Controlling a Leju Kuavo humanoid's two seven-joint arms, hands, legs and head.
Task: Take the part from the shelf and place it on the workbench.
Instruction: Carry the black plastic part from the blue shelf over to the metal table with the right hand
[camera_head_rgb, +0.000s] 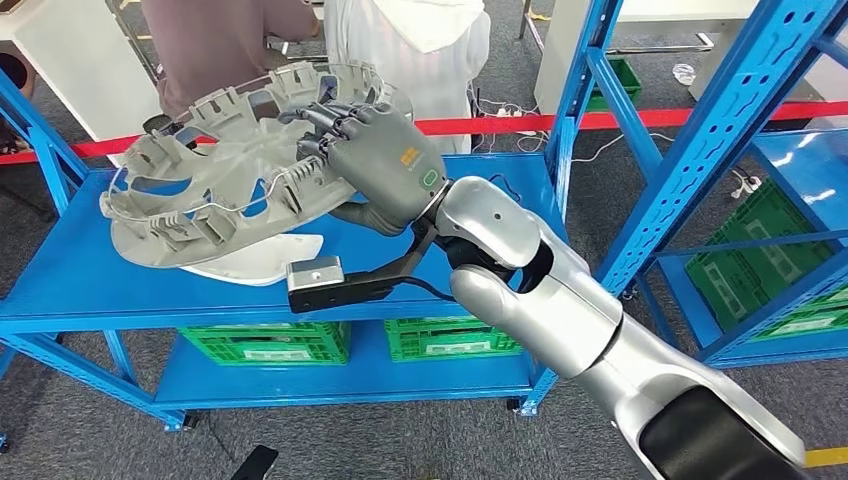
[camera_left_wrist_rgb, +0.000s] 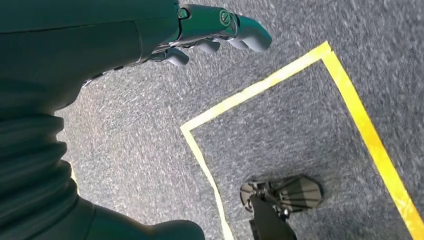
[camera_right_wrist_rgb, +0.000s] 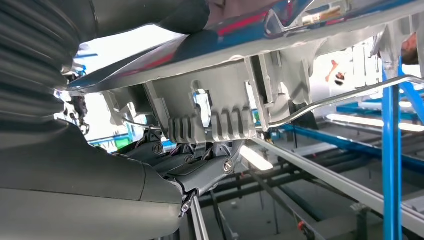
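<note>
The part is a large grey plastic ring with clips and a thin wire around it. It is tilted up above the blue shelf, its left edge low over a white piece on the shelf. My right hand grips the ring's right rim, fingers curled over the top edge. In the right wrist view the ring's ribbed upper side sits between the thumb and my dark fingers. My left hand hangs over grey floor, fingers apart, holding nothing.
Two people stand behind the shelf, one in brown and one in white. Green crates sit on the lower shelf. A second blue rack with a green crate stands to the right. Red tape runs behind.
</note>
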